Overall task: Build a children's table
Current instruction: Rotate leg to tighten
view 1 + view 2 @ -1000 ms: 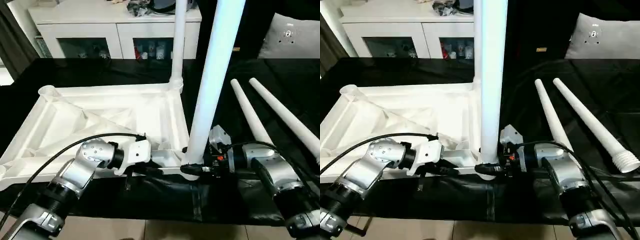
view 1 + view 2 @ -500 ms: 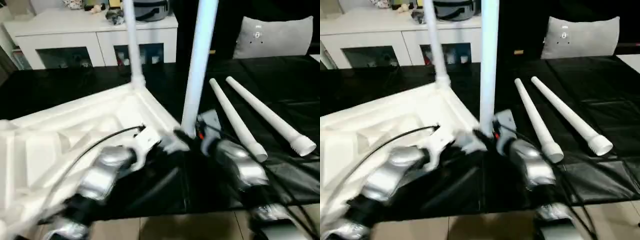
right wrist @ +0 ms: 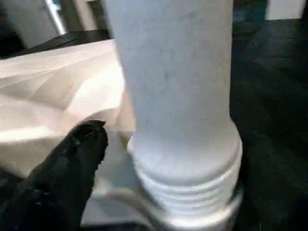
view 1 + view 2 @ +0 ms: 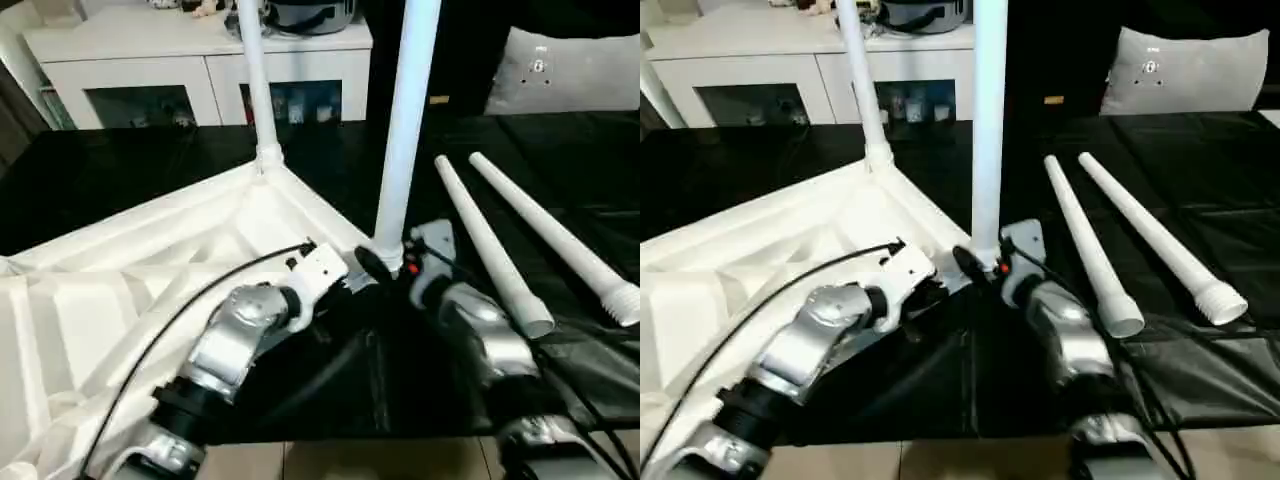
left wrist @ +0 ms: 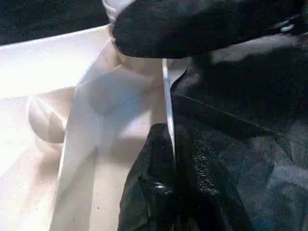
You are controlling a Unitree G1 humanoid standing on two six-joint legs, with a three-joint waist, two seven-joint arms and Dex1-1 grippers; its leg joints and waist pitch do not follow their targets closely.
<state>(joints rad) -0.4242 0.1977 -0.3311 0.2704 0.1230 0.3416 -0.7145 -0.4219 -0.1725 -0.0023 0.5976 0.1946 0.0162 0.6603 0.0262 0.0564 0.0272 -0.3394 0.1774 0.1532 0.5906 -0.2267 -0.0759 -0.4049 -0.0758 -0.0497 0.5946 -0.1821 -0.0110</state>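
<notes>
The children's table top [image 4: 120, 270] lies upside down on the black surface, ribbed underside up. Two white legs stand upright in its corner sockets: the far leg [image 4: 252, 80] and the near leg [image 4: 402, 130]. My left gripper [image 5: 168, 144] is shut on the thin rim of the top beside the near socket. My right gripper [image 4: 383, 265] sits at the threaded base of the near leg [image 3: 183, 144], open, with one black finger [image 3: 79, 149] standing clear of the leg. Two loose legs [image 4: 490, 240] [image 4: 555, 235] lie side by side to the right.
A white cabinet [image 4: 200, 60] with glass doors stands behind the black table, with clutter on top. A grey cushion [image 4: 570, 70] rests at the back right. Black sheeting [image 4: 580, 350] covers the surface around the loose legs.
The view has shifted. The table top has turned, so the edge between the two standing legs now runs diagonally. My right fingers have spread away from the near leg's base. The left gripper stays shut.
</notes>
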